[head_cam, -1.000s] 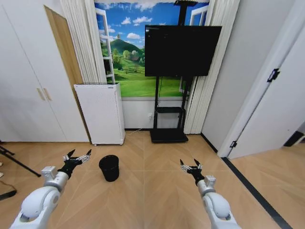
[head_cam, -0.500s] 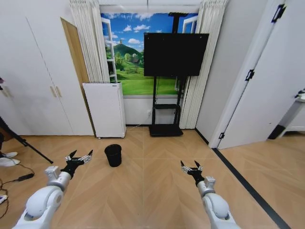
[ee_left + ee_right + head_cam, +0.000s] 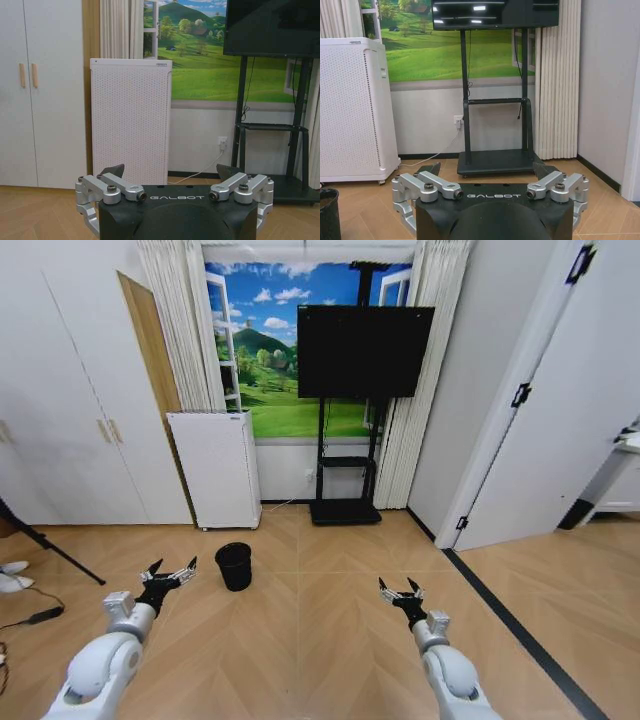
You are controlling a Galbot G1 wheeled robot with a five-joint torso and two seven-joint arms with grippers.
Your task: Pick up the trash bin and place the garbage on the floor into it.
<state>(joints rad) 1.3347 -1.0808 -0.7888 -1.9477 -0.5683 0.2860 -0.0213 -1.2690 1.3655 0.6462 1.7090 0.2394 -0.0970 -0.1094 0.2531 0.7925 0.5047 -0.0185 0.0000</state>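
The trash bin (image 3: 233,566), a small black mesh basket, stands upright on the floor (image 3: 300,640) ahead and a little to the left. Its rim also shows in the right wrist view as the trash bin (image 3: 329,215). My left gripper (image 3: 170,574) hangs open above the floor, just short of the bin and to its left. My right gripper (image 3: 400,590) hangs open over bare parquet, well to the bin's right. In the wrist views, the left gripper (image 3: 170,172) and the right gripper (image 3: 487,167) each hold nothing. The garbage is out of view.
A white perforated appliance (image 3: 215,468) stands against the wall behind the bin. A TV on a black stand (image 3: 345,510) is to its right. A tripod leg (image 3: 55,548) and a cable (image 3: 30,618) lie at the left. A dark floor strip (image 3: 505,615) runs along the right.
The whole picture has shifted, so the camera has moved; the bin now looks smaller and farther off. Both arms keep the same open pose.
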